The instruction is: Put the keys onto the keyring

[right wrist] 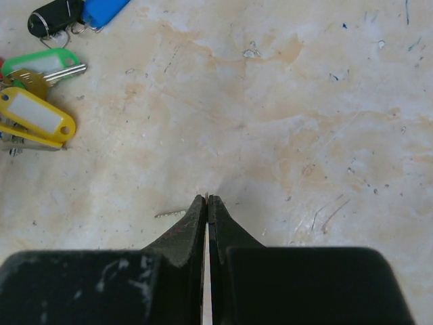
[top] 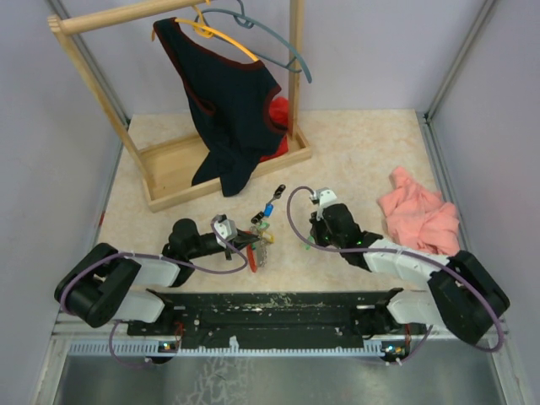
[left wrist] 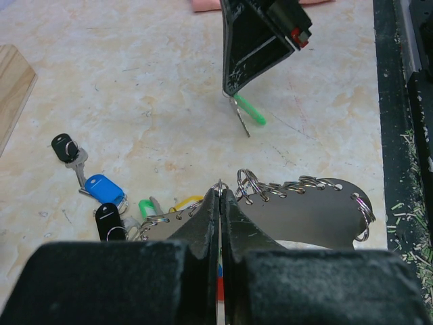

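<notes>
At tabletop [top: 363, 160] centre, L tool [left wrist: 221, 196] is clenched on the keyring [left wrist: 304, 213], grey metal w/ small rings along its edge. Loose keys [left wrist: 105, 188] lie at its 9 o'clock. R tool [right wrist: 207, 200], at 12 o'clock from L, is clamped shut, seemingly pinching a green key [left wrist: 249, 112]. Step: bringing key to ring. Next: align key's hole w/ ring opening; needs fine aim.

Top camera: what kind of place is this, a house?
Probably a robot lab cell, not a house: plain panel walls box in the table, two robot arms sit at its edge, plus a wooden clothes rack.
</notes>
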